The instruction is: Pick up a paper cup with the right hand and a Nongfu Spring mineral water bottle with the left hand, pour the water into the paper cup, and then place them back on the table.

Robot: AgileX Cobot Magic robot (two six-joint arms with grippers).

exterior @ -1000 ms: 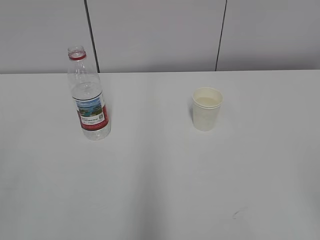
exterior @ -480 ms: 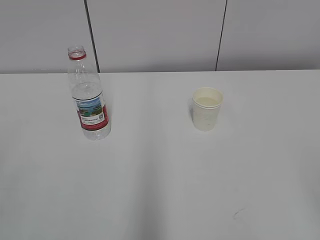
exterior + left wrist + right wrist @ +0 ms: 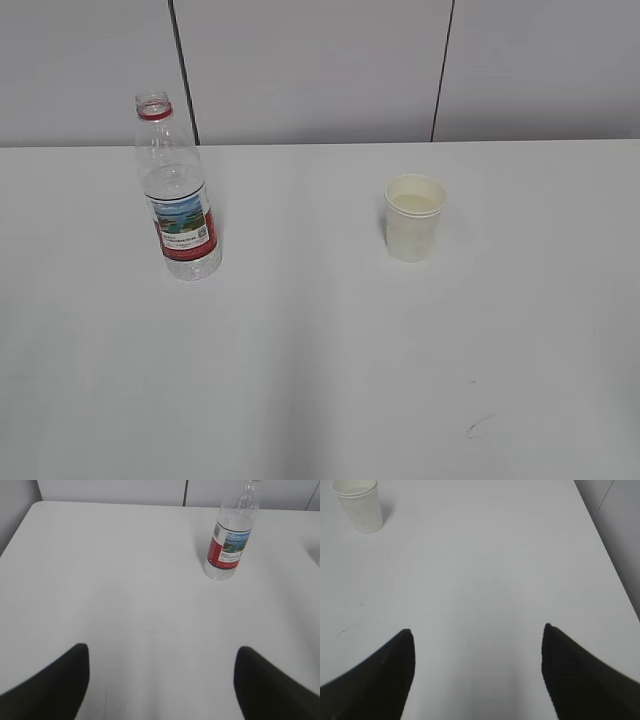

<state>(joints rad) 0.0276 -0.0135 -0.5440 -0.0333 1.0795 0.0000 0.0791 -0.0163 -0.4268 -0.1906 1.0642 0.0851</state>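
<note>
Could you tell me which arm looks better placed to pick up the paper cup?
Right, probably. The paper cup shows in the right wrist view, ahead of the open right gripper, while the left gripper faces the bottle instead.

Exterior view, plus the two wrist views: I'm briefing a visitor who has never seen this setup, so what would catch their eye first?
The uncapped Nongfu Spring mineral water bottle stands upright at the left on the white table, its red-and-white label the only strong colour. To its right, well apart, stands the paper cup. In the wrist views each tool, left and right, shows dark fingers spread wide over bare tabletop, holding nothing.
</note>
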